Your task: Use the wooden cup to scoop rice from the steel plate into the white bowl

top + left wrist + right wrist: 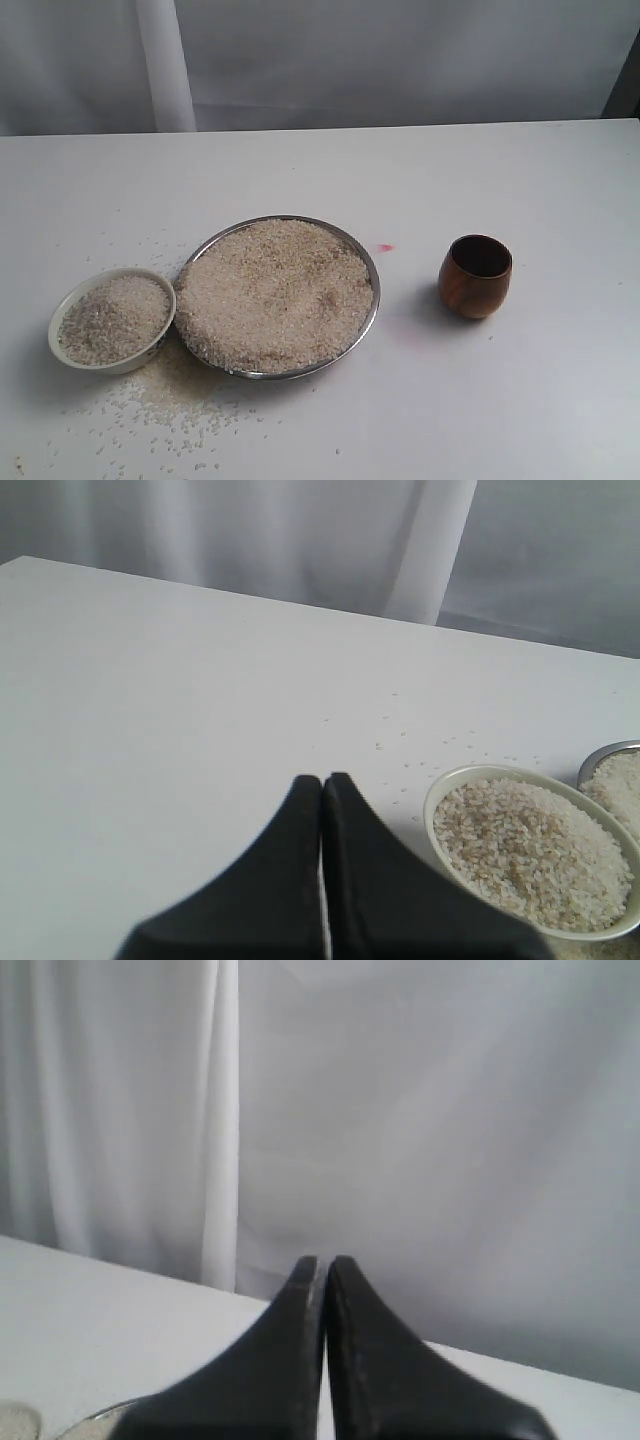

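The steel plate (362, 252) sits mid-table, heaped with rice (275, 295). Touching its left rim is the white bowl (70, 305), also filled with rice (115, 318). The wooden cup (475, 277) stands upright and alone to the plate's right, its dark inside showing. Neither arm appears in the exterior view. In the left wrist view my left gripper (322, 780) is shut on nothing, near the white bowl (455, 780), with a sliver of the plate (600, 755) behind. My right gripper (321, 1262) is shut and empty, facing the curtain; the plate's rim (95, 1418) peeks in low.
Loose rice grains (170, 400) lie scattered on the white table in front of the bowl and plate. A small pink mark (385, 247) is on the table right of the plate. A grey curtain (400, 60) hangs behind the table's far edge.
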